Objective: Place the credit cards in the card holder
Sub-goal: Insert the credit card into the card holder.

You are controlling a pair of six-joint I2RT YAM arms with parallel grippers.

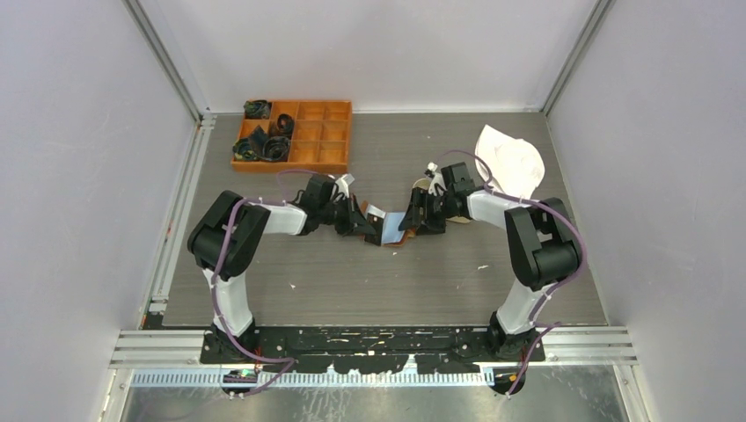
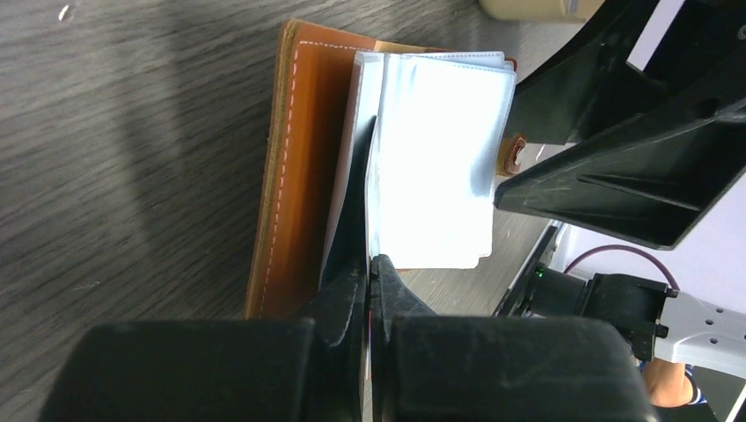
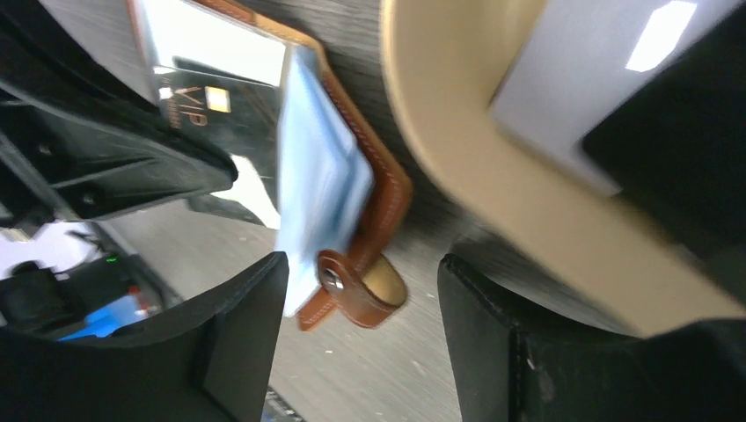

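Observation:
The card holder, brown leather with pale plastic sleeves, lies open on the table between both grippers. My left gripper is shut on the edge of a thin black credit card marked VIP, which stands among the sleeves. My right gripper is open just above the table. The holder's strap with its stud lies between the right fingers, touching neither. A pale flat card rests in the tan tray close behind the right gripper.
An orange compartment box holding dark items stands at the back left. A crumpled white sheet lies at the back right. The tan tray sits just behind the right gripper, close to the left gripper.

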